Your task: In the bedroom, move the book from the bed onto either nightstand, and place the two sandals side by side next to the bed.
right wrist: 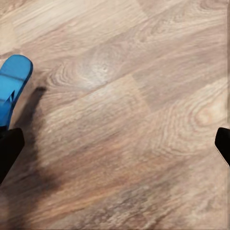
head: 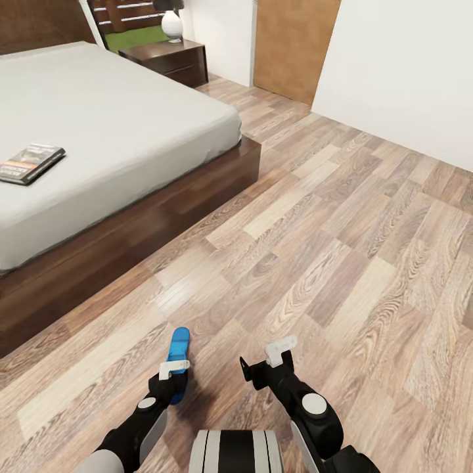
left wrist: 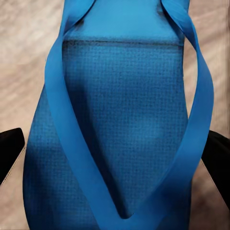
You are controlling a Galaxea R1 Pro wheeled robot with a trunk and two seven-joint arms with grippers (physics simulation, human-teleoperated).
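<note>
One blue sandal (head: 179,348) sat clamped in the left gripper (head: 173,372) above the wood floor (head: 341,249); the right gripper (head: 281,352) hung spread, empty, nearby.

sandal (head: 179,348): rear end in plain view beyond the left gripper (head: 173,369)
book (head: 29,163): cover lettering too small to read
</note>
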